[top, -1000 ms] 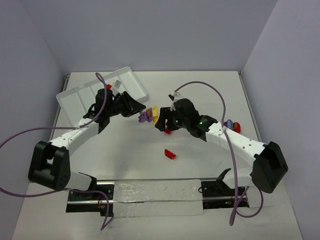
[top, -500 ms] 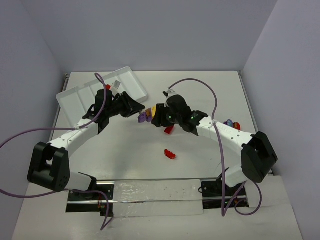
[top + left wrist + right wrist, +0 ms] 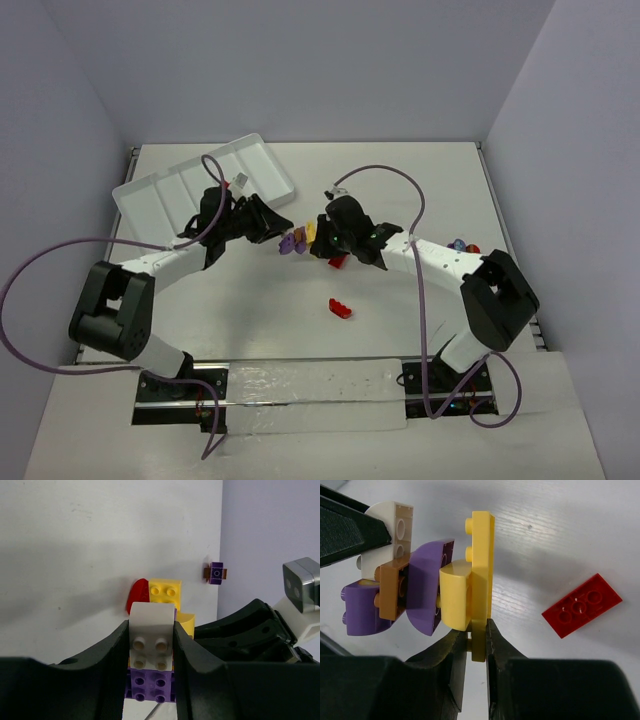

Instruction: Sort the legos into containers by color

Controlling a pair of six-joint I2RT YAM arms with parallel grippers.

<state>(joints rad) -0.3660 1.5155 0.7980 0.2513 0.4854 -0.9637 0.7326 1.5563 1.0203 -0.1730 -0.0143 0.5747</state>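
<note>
A clump of joined legos (image 3: pixel 297 238) hangs over the table's middle, held from both sides. My left gripper (image 3: pixel 150 645) is shut on a beige brick (image 3: pixel 151 630); the purple brick (image 3: pixel 150 685) sits below it. My right gripper (image 3: pixel 477 640) is shut on the lower edge of a thin yellow plate (image 3: pixel 481 570). Between them sit a rounded yellow brick (image 3: pixel 455 595), a purple piece (image 3: pixel 427 592) and an orange piece (image 3: pixel 390 592). The white tray of containers (image 3: pixel 130 190) lies at the back left, behind the left arm.
Loose red legos lie on the table: one (image 3: pixel 340 308) in front of the grippers, another (image 3: pixel 338 261) under the right gripper. A few more bricks (image 3: pixel 462 247) sit by the right edge. Purple cables arc over both arms.
My right gripper has moved left to the clump and shut on the yellow plate. The left gripper kept its hold and shifted slightly right.
</note>
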